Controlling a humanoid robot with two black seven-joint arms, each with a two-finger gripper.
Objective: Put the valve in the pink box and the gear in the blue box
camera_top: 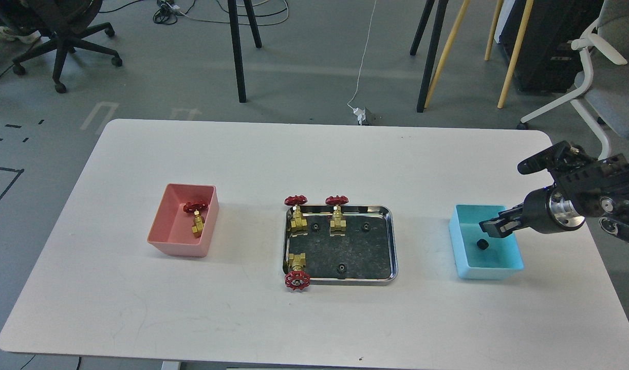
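- The steel tray (391,241) is sitting mid-table and serving as the landmark; at its near left corner a valve (297,271) is lying on its side, its red wheel hanging out over the rim toward the table's front edge.
- A small black gear (340,267) is resting on the tray floor close to the near rim, right of that valve.
- Further back in the tray, two more valves (297,216) (337,217) are lying on their sides along the far rim, each with a gear (316,226) (366,226) lying just to its right, waiting to be sorted.
- Well to the right of the tray, the blue box (463,259) is holding one gear (482,244) on its floor, so that part looks delivered.
- The right gripper (490,226) is hovering just above that gear, over the blue box; its fingers (499,227) are showing a slight gap and pinching nothing, which suits a drop just made.
- Well to the left of the tray, the pink box (163,241) is holding one valve (196,217) leaning against its right wall.
- The left gripper is not showing anywhere.
- Judging by the count, three valves and three gears are remaining to move.
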